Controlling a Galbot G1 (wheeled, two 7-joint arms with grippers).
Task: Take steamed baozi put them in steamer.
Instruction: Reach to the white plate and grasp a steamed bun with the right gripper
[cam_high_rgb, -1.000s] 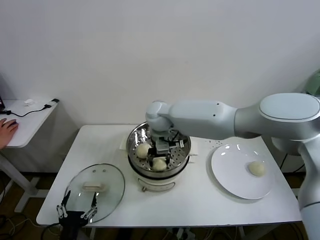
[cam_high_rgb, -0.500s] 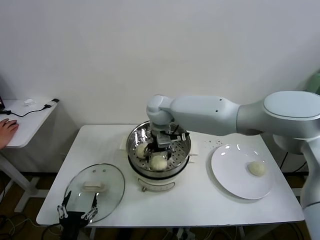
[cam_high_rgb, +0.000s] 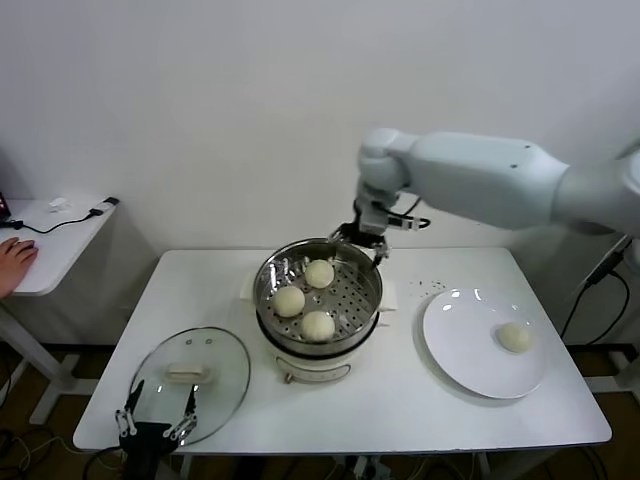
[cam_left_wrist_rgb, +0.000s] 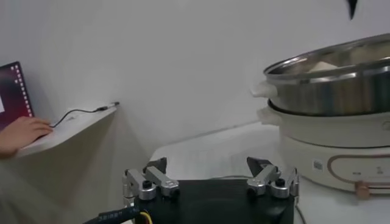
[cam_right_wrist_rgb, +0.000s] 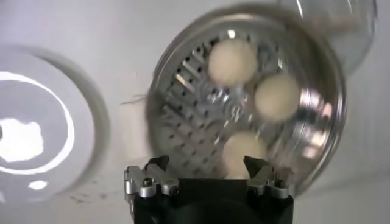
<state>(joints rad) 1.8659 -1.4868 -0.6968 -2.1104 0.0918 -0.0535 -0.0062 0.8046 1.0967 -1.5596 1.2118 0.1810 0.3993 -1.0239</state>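
The steamer (cam_high_rgb: 352, 297) stands mid-table, a shiny steel pot on a white base. Three steamed baozi lie on its perforated tray: one at the back (cam_high_rgb: 319, 273), one at the left (cam_high_rgb: 289, 301), one at the front (cam_high_rgb: 318, 325). Another baozi (cam_high_rgb: 515, 337) rests on the white plate (cam_high_rgb: 465, 345) to the right. My right gripper (cam_high_rgb: 365, 240) hovers open and empty above the pot's back right rim. Its wrist view looks down past the open jaws (cam_right_wrist_rgb: 207, 164) into the steamer (cam_right_wrist_rgb: 189, 103) onto the buns (cam_right_wrist_rgb: 233, 62). My left gripper (cam_high_rgb: 155, 425) is parked open at the table's front left corner.
A round glass lid (cam_high_rgb: 190, 375) with a white handle lies flat at the front left, just beyond the left gripper. The left wrist view shows the steamer's wall (cam_left_wrist_rgb: 341, 97) from the side. A side table with a person's hand (cam_high_rgb: 15, 262) stands far left.
The right gripper opened inside the steamer, left a third baozi at the back of the tray, then rose and drew away to the back right. The left arm stayed still.
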